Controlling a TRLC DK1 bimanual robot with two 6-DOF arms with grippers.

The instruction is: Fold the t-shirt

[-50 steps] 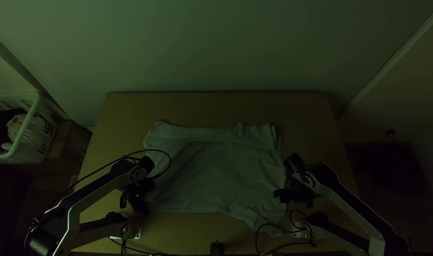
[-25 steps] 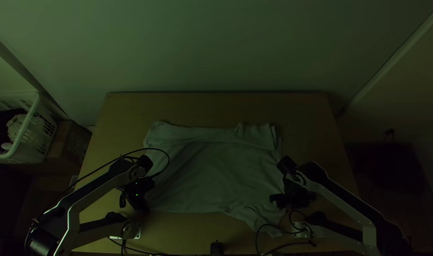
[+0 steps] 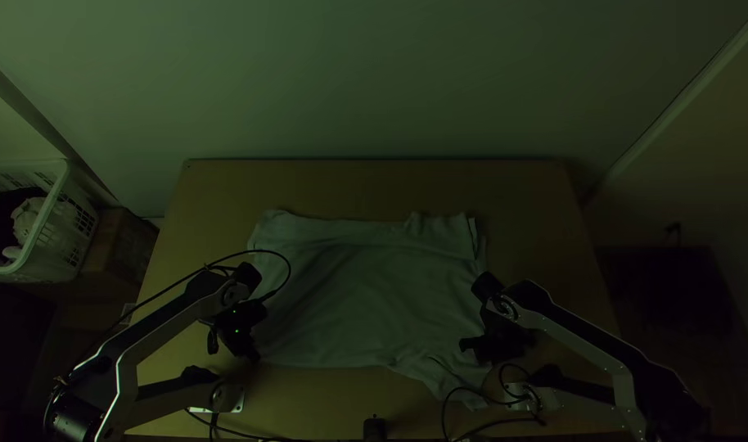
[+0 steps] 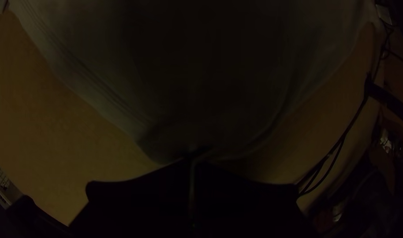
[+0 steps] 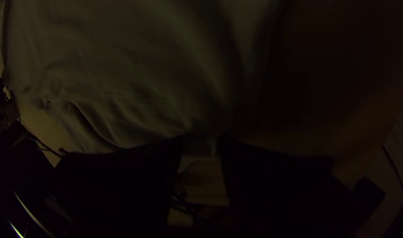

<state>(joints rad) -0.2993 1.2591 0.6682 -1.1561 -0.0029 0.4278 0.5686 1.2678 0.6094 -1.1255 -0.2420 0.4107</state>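
Left gripper (image 3: 254, 357) low, clamped on the t-shirt (image 3: 374, 303)

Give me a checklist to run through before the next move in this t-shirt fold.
1. Left hand gripping the t-shirt: ok, shut on its edge.
2. Right hand gripping cloth: not ok, its fingers stand apart.
3. T-shirt's outline within the table, as far as it shows: ok.
4. T-shirt smooth: not ok, creased toward the near-right corner.
5. Left arm's cable off the cloth: cannot tell; it loops across it in the top view.
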